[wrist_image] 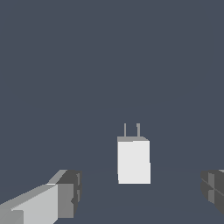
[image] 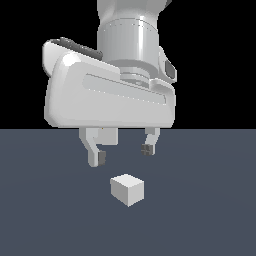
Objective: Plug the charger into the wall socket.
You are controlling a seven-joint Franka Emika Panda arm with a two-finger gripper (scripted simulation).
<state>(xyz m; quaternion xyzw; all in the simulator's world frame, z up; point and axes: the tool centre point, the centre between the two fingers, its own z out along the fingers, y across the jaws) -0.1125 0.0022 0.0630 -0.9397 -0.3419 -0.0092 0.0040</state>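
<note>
The claw (image: pixel 122 154) hangs wide open above the bench (image: pixel 45 210) and holds nothing. The charger (image: pixel 127 189) sits on the bench just under it, not touching, and a little off from the middle of the gap. Its two thin pins (wrist_image: pixel 131 130) point flat along the bench. No wall socket shows.

Charger (image: pixel 127 189): I see it resting on the floor (image: pixel 45 220), near the middle of the exterior view.
Gripper (image: pixel 123 154): above the charger, apart from it, fingers spread to either side.
</note>
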